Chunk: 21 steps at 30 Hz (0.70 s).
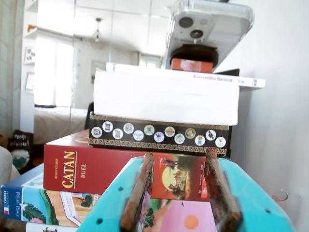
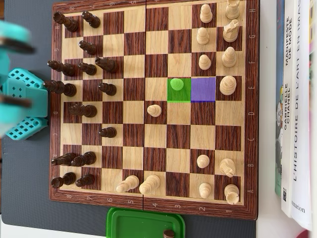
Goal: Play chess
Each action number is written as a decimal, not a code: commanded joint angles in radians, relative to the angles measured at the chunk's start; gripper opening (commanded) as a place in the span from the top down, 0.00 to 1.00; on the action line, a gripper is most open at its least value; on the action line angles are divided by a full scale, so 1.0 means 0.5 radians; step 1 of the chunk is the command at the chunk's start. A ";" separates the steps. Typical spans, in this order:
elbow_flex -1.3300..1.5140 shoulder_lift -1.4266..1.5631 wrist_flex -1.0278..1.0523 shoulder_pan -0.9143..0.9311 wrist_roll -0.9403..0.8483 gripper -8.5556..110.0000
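Gripper (image 1: 181, 186) is sitting with fingers apart, holding nothing, so I'd be first bringing it across to the green-square pawn (image 2: 176, 84) mid-frame, toward the purple square (image 2: 203, 89).

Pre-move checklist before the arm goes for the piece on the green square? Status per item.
1. Gripper open: ok, jaws apart with nothing between them in the wrist view.
2. Target present: ok, a light pawn stands on the green square.
3. Purple square free: ok, no piece on it.
4. Arm over the chessboard: not ok, the wrist camera faces a stack of books and game boxes, not the board.
5. Toppled pieces: ok, the two light pieces stand upright near the bottom edge in the overhead view.
6. Green container contents: cannot tell, mostly cropped.
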 commanded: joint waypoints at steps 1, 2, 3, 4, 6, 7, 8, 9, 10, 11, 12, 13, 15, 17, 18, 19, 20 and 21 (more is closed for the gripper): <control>0.104 0.141 -0.206 0.006 -0.006 0.79; 0.144 0.190 -0.273 0.003 -0.006 0.79; 0.187 0.233 -0.341 0.003 -0.006 0.79; 0.224 0.273 -0.405 0.003 -0.006 0.79; 0.285 0.344 -0.522 0.009 -0.006 0.79; 0.310 0.374 -0.577 0.012 -0.006 0.79; 0.334 0.402 -0.632 0.012 -0.009 0.79; 0.362 0.426 -0.681 0.012 -0.009 0.79; 0.387 0.451 -0.730 0.012 -0.009 0.79; 0.414 0.472 -0.782 0.012 -0.009 0.79; 0.442 0.497 -0.831 0.012 -0.009 0.79; 0.469 0.522 -0.881 0.012 -0.009 0.79; 0.531 0.583 -0.979 0.012 -0.009 0.79; 0.574 0.644 -1.062 0.012 -0.009 0.79; 0.574 0.681 -1.086 0.012 -0.009 0.79; 0.571 0.712 -1.098 0.012 -0.009 0.79; 0.571 0.724 -1.120 0.012 -0.009 0.79; 0.571 0.730 -1.154 0.012 -0.009 0.79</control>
